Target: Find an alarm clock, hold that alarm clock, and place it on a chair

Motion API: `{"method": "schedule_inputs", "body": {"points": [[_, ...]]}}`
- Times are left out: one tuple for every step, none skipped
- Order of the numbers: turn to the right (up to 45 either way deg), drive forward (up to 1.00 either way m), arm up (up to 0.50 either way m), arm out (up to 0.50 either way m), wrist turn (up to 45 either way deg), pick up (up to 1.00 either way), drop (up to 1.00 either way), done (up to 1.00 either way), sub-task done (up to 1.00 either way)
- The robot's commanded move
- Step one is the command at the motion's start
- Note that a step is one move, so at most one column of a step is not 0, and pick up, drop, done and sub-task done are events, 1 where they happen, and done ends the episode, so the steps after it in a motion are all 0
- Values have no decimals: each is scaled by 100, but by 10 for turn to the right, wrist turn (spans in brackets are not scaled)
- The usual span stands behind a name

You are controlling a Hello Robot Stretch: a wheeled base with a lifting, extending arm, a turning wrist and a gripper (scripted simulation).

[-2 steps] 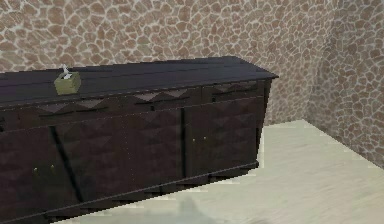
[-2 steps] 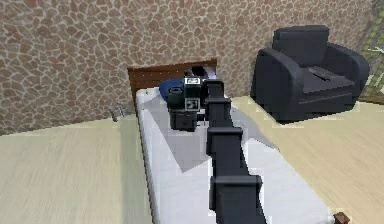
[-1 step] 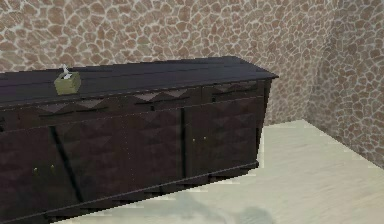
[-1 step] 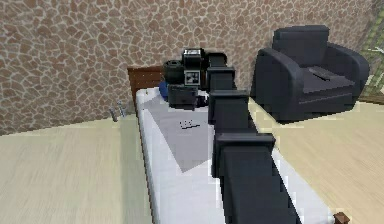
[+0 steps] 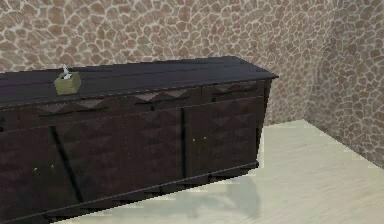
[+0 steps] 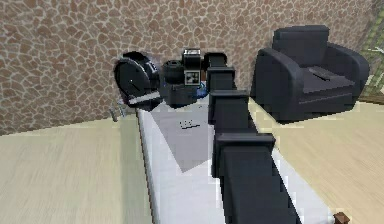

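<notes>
Looking out along the arm side view, I see the dark square-sectioned arm [image 6: 245, 165] reaching up from the bottom edge over a long pale grey tabletop [image 6: 165, 150]; at the arm's far end sit two small white squares with black marks [image 6: 192, 57], and just left of them is the dark two-fingered gripper [image 6: 160, 90]; how its fingers stand I cannot tell, nor whether it holds anything. Just beside the gripper, toward that view's left, is a round dark disc with a pale grey rim [image 6: 135, 72], which by its shape may well be the alarm clock; it shows against the mottled brown stone-patterned wall [image 6: 60, 50] near the tabletop's far end, and whether it rests there or hangs clear I cannot make out. A small flat thing [image 6: 185, 125] lies on the tabletop close to the arm, too small to name; to the right, well apart from the disc, stands a bulky dark blue-grey upholstered armchair [image 6: 305, 65] on the pale cream floor [image 6: 60, 170], a small dark flat thing on its seat. In the forward view a long, low sideboard of very dark wood [image 5: 150, 130] runs along the same kind of stone wall, with drawers above and doors below; on its top, toward the left, sits a small olive-tan box [image 5: 67, 82]; pale floor lies before it at the lower right.
</notes>
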Motion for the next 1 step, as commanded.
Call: {"method": "schedule_inputs", "body": {"points": [[0, 0, 0, 0, -450, 0, 0, 0, 0]]}}
